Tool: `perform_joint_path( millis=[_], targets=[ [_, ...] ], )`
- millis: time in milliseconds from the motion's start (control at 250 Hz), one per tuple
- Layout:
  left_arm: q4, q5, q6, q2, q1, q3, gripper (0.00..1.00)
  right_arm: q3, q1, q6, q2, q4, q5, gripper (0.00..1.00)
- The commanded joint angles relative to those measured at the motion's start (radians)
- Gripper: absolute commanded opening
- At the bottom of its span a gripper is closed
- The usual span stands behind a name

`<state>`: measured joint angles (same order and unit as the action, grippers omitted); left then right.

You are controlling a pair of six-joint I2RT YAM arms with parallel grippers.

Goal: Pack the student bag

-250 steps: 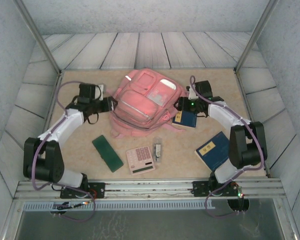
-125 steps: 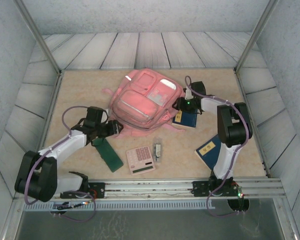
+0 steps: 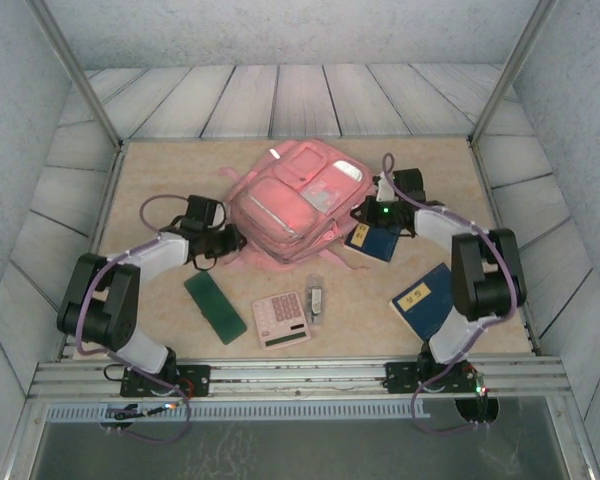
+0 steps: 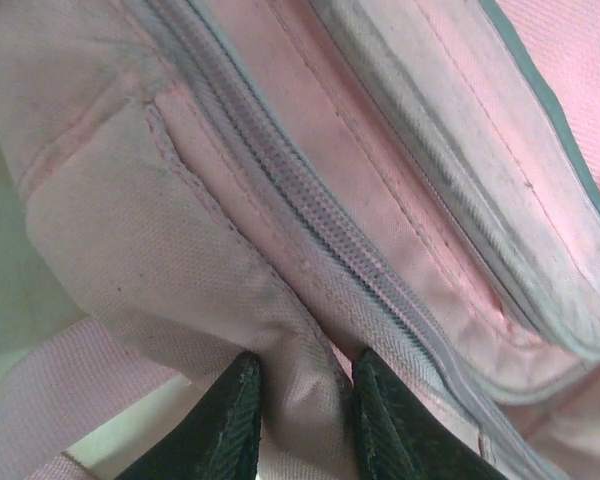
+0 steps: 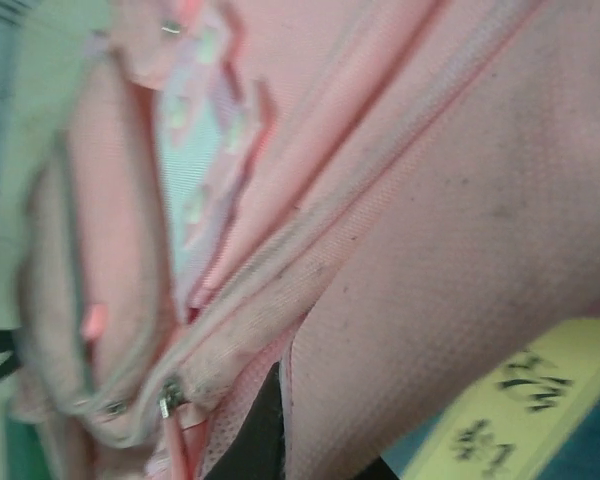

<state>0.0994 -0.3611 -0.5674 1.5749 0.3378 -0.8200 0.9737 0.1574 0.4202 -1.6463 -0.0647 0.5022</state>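
Now the left gripper (image 4: 305, 405) pinches a fold of the large pink fabric backpack (image 3: 290, 200); the right gripper (image 5: 270, 428), blurred, seems clamped on its seam.

My left claw (image 4: 302, 418) pinches the student bag (image 3: 292, 203) at its left edge; my right claw (image 3: 364, 212) is at its right. Before it lie a flat case (image 3: 215, 307) and a calculator (image 3: 282, 320). A small book (image 3: 373, 241) is just right of it and a bigger book (image 3: 426, 300) front-right.

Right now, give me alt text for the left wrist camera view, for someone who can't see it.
The left claw pinches a fold of the pink student bag between its two black fingers, just beside a grey zipper. A pink strap runs off the lower left.
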Motion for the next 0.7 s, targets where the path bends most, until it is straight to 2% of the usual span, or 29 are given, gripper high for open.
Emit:
perform_joint_path(
  millis=[0, 164, 296, 372, 508, 699],
  targets=[
    [-0.019, -0.002, 0.072, 0.073, -0.011, -0.097, 0.28, -0.071, 0.017, 0.121, 0.131, 0.135, 0.185, 0.01],
    [0.058, 0.004, 0.139, 0.157, -0.025, -0.242, 0.33, -0.183, 0.057, 0.300, 0.282, 0.291, 0.113, 0.00],
    [0.122, 0.059, 0.175, 0.111, -0.025, -0.286, 0.63, -0.233, 0.098, 0.381, 0.372, 0.352, 0.005, 0.00],
    [0.155, 0.110, 0.190, 0.052, -0.025, -0.280, 0.75, -0.242, 0.123, 0.388, 0.408, 0.352, -0.076, 0.00],
    [0.246, 0.207, 0.205, -0.064, -0.017, -0.264, 0.75, -0.232, 0.154, 0.381, 0.420, 0.320, -0.220, 0.00],
    [0.324, 0.277, 0.193, -0.269, 0.047, -0.196, 0.74, -0.210, 0.175, 0.404, 0.384, 0.336, -0.283, 0.00]
  ],
)
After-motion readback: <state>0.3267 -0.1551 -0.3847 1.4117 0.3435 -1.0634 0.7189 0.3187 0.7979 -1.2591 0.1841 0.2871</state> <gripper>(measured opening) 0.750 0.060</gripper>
